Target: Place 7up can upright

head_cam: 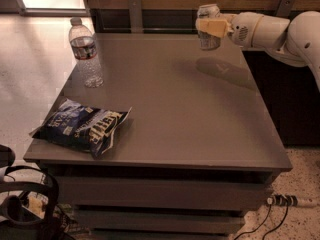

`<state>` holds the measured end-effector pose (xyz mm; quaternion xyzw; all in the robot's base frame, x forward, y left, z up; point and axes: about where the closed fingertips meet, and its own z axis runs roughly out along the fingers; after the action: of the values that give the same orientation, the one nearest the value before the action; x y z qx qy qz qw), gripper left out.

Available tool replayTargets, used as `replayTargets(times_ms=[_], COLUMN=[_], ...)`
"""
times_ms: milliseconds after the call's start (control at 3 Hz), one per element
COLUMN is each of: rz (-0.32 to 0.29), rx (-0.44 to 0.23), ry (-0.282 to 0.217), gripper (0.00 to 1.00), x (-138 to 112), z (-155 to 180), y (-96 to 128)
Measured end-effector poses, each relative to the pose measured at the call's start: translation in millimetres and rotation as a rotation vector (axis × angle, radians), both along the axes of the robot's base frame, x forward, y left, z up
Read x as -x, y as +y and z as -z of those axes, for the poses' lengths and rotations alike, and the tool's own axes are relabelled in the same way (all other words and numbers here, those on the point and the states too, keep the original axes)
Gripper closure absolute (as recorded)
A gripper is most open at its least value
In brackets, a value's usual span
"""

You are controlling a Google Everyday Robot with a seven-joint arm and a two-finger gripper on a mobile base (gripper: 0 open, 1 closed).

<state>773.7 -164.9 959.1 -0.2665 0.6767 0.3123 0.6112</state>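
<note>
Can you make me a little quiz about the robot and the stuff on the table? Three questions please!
1. True or false: the gripper is holding the 7up can in the air above the far right corner of the table.
2. Pick one: what lies flat near the table's front left corner? A) a chip bag B) a spoon C) a plate
3. Fill in the gap: the water bottle on the table's left side is standing ____.

Key: 1 true, the gripper is shut on the can, off the tabletop. 2 A. 3 upright.
</note>
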Motion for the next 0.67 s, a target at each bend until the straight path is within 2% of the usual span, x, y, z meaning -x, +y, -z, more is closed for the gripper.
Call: replayTargets(times_ms=[333,667], rz=[0.046,0.108], rx=[-0.019,-0.008], ry=[-0.044,-0.110], gripper=[1.00,1.00], x=[-11.0,-20.7], z=[20.4,33.3], y=[12.5,17.9])
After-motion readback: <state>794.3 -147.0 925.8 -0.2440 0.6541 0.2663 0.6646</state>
